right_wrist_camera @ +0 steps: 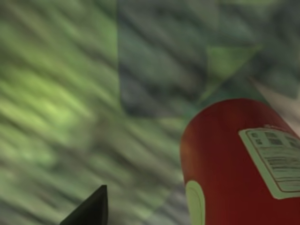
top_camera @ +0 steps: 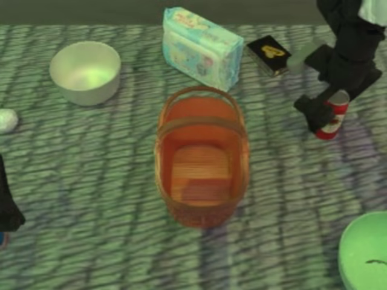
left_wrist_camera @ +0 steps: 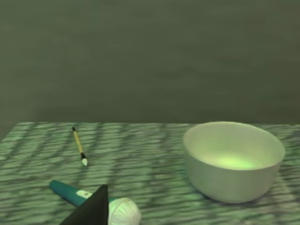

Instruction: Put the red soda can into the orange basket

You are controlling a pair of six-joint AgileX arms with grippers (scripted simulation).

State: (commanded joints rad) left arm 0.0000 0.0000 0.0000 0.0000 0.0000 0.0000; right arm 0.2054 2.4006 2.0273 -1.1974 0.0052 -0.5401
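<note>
right gripper (top_camera: pixel 327 107) fingers open around the tilted red soda can (top_camera: pixel 334 116), top leaning toward table's far edge.

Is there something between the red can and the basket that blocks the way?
Nothing visible does. The table between the can, at the right gripper, and the basket is bare; only its handle arches across the opening.

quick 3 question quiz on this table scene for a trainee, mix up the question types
1. True or false: the small red cylindrical soda can lies inside the oval orange woven wicker basket.
2. Which arm's gripper is at the can? A. left B. right
3. Fill in: the round white bowl sits toward the top view's ____ side.

Key:
1. False; the can is right of the basket, which holds nothing.
2. B; the right gripper is around the can, while the left arm is parked at the left edge.
3. left
</note>
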